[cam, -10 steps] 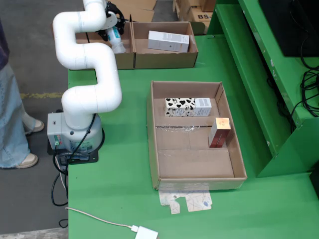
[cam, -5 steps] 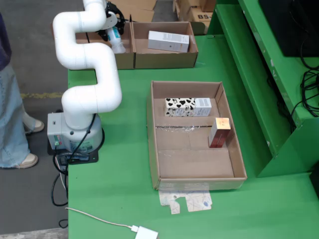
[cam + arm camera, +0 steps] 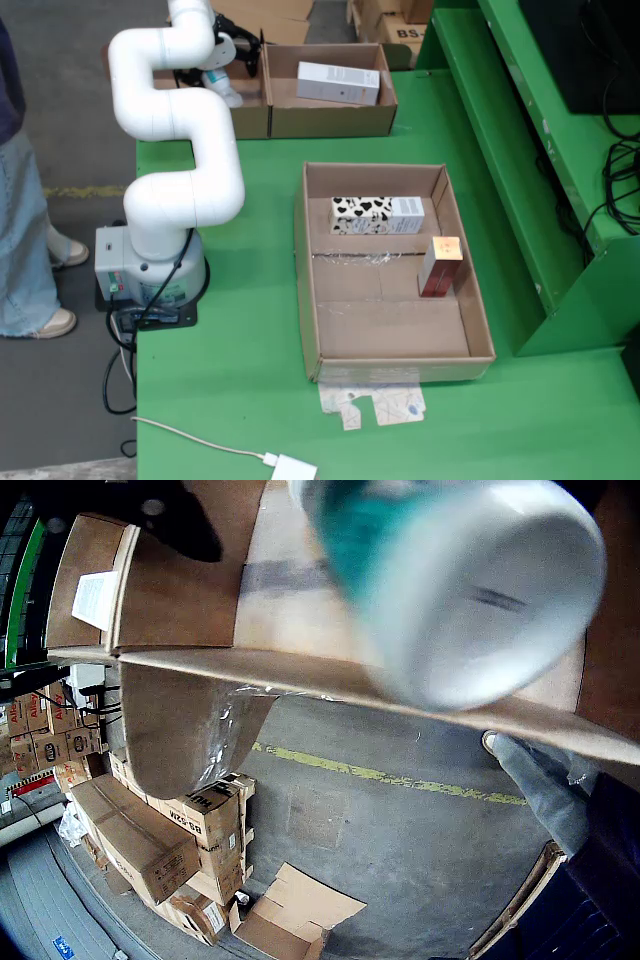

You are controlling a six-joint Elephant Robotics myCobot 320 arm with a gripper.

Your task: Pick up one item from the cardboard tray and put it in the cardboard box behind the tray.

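The cardboard tray (image 3: 385, 345) sits mid-table and holds a cow-patterned carton (image 3: 377, 214) lying at its back and a red-and-copper box (image 3: 441, 266) upright at its right. Behind it stands the cardboard box (image 3: 330, 122) with two compartments; a white carton (image 3: 338, 83) lies in the right one. My gripper (image 3: 218, 72) has let go of a white-and-teal bottle (image 3: 223, 88) over the left compartment. In the wrist view the bottle (image 3: 470, 580) fills the upper right, with the box's wall (image 3: 300, 670) under it and a dark finger (image 3: 175, 520) at the top left.
A person (image 3: 20, 200) stands left of the table beside the arm's base (image 3: 150, 275). A white cable and adapter (image 3: 290, 467) lie at the front edge. A torn paper scrap (image 3: 375, 405) lies before the tray. A green shelf (image 3: 540, 150) bounds the right. Stacked cartons (image 3: 170, 850) are on the floor.
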